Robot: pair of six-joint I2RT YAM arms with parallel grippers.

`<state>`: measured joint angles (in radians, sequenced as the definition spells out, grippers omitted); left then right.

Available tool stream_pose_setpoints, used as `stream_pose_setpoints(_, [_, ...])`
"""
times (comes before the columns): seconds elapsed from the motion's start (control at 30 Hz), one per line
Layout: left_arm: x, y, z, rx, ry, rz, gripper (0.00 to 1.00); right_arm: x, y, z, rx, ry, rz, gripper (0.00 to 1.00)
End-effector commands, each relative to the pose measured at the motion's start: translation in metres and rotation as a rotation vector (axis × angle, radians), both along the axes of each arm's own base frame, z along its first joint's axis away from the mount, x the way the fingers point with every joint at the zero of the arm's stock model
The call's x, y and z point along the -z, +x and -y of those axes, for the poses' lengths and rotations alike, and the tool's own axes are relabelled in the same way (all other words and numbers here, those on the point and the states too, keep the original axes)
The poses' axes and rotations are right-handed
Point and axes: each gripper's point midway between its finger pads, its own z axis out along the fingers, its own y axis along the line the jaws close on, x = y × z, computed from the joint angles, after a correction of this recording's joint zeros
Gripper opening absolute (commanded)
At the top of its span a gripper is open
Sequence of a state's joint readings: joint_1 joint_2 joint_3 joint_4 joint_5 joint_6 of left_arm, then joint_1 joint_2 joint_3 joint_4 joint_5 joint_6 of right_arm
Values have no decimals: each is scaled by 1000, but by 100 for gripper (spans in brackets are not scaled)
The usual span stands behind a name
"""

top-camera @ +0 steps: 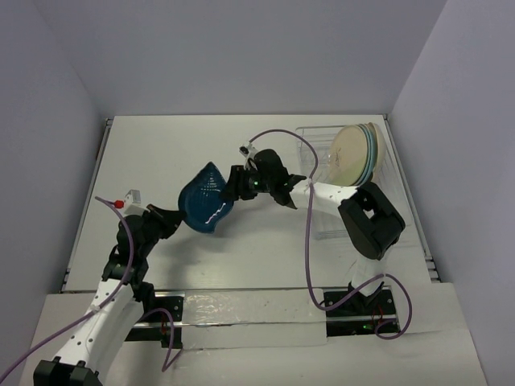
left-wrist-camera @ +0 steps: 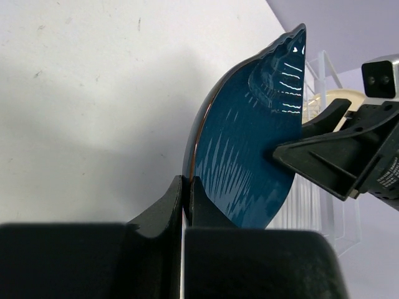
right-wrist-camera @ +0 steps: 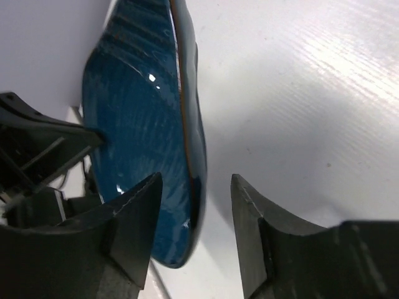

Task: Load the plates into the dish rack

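While the dark blue plate (top-camera: 205,205) is hanging on edge above the tabletop (top-camera: 153,153), it is sitting roughly midway between the far and near edges, somewhat nearer the left edge than the right. Its glossy surface is catching the light, and it is leaning rather than standing fully upright. The left end effector (left-wrist-camera: 185,193) is clamping the rim on the side facing the near left corner, its fingers pressed narrow with only the plate's thickness between them. The right end effector (right-wrist-camera: 194,193) is straddling the opposite rim with its fingers spread wide. One finger is lying close against one side of the plate and appearing to touch it, while the other is standing clear of the other side, with bare tabletop showing in the gap.

Over in the far right corner, the dish rack (top-camera: 304,138) is holding the other plates (top-camera: 352,153). They are standing on edge and packed close, a cream face turned toward the left edge; their exact number is too hard to tell. A purple cable (top-camera: 309,241) is looping along the right arm.
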<state>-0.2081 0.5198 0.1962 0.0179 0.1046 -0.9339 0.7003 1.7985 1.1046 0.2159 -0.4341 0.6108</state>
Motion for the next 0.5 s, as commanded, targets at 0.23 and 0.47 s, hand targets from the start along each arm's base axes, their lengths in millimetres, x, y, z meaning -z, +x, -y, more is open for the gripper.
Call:
stream_pose_setpoints(0.23, [-76, 13, 20, 68, -132, 277, 0, -52, 35, 2, 130, -16, 203, 0])
stream_pose_setpoints(0.47, [-92, 30, 26, 93, -86, 265, 92, -132, 72, 37, 316, -106, 479, 0])
